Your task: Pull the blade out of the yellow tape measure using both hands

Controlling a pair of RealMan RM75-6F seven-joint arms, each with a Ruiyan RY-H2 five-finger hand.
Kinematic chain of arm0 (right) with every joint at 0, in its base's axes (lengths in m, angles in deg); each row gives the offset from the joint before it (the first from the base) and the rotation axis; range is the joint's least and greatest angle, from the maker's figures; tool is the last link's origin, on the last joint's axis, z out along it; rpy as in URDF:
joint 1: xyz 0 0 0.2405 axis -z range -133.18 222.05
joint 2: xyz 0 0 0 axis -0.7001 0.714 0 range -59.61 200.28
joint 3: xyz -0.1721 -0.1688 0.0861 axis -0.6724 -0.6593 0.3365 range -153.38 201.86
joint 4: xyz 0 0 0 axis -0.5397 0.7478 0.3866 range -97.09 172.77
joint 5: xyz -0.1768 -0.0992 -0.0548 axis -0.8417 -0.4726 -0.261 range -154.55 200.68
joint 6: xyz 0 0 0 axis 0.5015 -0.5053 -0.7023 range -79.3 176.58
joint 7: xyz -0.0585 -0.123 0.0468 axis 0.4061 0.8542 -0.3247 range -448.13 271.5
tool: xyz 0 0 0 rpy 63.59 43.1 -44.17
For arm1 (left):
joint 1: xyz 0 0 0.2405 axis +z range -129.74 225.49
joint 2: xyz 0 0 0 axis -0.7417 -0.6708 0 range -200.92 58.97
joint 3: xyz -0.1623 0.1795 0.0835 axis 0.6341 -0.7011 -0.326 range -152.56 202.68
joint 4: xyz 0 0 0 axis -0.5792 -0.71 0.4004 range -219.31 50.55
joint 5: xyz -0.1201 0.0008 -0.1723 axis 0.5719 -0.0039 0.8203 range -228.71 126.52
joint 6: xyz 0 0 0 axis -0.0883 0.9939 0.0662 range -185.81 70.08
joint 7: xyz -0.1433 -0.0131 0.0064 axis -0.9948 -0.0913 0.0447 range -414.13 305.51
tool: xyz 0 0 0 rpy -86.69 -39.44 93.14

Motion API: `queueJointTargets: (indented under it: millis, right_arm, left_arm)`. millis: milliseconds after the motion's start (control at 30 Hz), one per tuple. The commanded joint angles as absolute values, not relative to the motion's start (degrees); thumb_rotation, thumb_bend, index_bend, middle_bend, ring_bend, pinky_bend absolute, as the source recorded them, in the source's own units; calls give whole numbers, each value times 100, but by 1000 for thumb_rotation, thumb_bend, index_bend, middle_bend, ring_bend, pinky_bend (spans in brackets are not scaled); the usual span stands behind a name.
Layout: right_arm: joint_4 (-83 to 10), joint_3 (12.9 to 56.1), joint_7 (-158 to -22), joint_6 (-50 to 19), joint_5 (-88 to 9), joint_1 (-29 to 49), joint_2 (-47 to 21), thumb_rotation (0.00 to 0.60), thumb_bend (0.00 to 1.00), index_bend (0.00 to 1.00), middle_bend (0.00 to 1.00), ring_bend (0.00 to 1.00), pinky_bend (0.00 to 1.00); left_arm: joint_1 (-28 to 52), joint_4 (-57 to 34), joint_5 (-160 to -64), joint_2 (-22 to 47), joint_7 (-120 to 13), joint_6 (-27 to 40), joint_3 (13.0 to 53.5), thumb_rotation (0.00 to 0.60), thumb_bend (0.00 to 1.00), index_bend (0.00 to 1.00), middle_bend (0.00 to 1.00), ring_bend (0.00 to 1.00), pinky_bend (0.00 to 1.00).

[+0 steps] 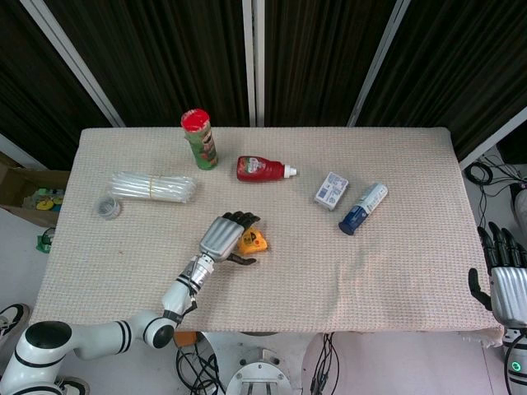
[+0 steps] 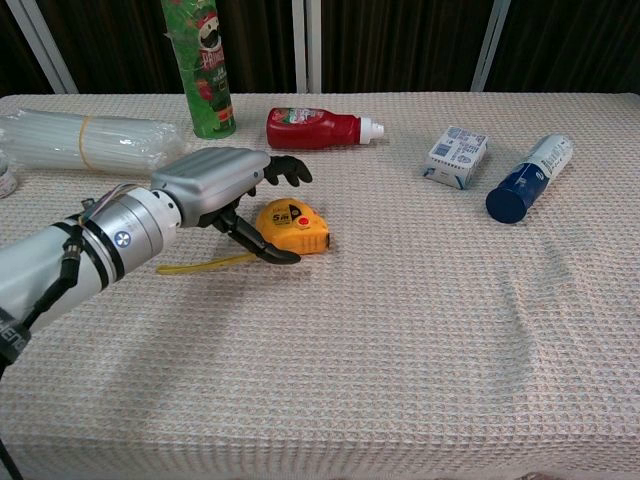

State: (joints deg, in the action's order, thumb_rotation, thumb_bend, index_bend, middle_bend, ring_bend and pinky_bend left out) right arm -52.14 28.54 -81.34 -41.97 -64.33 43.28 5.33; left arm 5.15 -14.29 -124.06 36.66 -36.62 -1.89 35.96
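Observation:
The yellow tape measure lies flat on the woven tablecloth near the table's middle. A thin yellow strip runs left from it under my left forearm. My left hand hovers over the case's left side. Its dark fingers reach past the far side of the case and its thumb curves along the near side. The fingers stay apart and do not clamp the case. My right hand hangs beyond the table's right edge, fingers spread and holding nothing; the chest view does not show it.
A green chips can, a red ketchup bottle, a small white-blue box and a blue-capped white bottle lie across the far half. A bundle of clear tubes and a tape roll sit at the left.

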Motion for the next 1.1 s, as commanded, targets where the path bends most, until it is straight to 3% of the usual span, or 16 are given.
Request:
queueJointTargets:
  millis: [33,333,733,933,1000,1100]
  right_arm:
    - [-5185,2861,-8175,-4178,-6400,4329,513,600,477,0,25,0,196]
    - [-5088,2841,-8334,-4217,-6418,4367,467,600,477,0,24,0,198]
    - [-5184,2777,-8254,-4244,-6494,4415,497,600,481,0,21,0,205]
    - [-5259,2795,-8176,-4190,-6487,4380,518,600,485,0,21,0,206]
    - [-5270,2798,-8162,-4172,-6478,4373,519,600,486,0,21,0,206]
    - [-5278,2797,-8140,-4147,-6462,4367,515,600,486,0,22,0,206]
  left_arm:
    - [501,-1432,-12384,3661,-3643,-205,3596,376,0,196,194,193,315]
    - [471,-1349,-12242,3647,-3522,-236,3609,378,2,219,216,199,321]
    - [441,-1560,-12269,3807,-3564,-105,3603,382,62,329,334,308,471]
    - [435,-1679,-12328,3873,-3659,-49,3596,446,88,370,375,365,557]
    - [428,-1693,-12331,3879,-3694,-72,3592,512,92,385,385,389,588]
    - [419,-1751,-12331,3904,-3732,-84,3596,552,94,390,397,412,613]
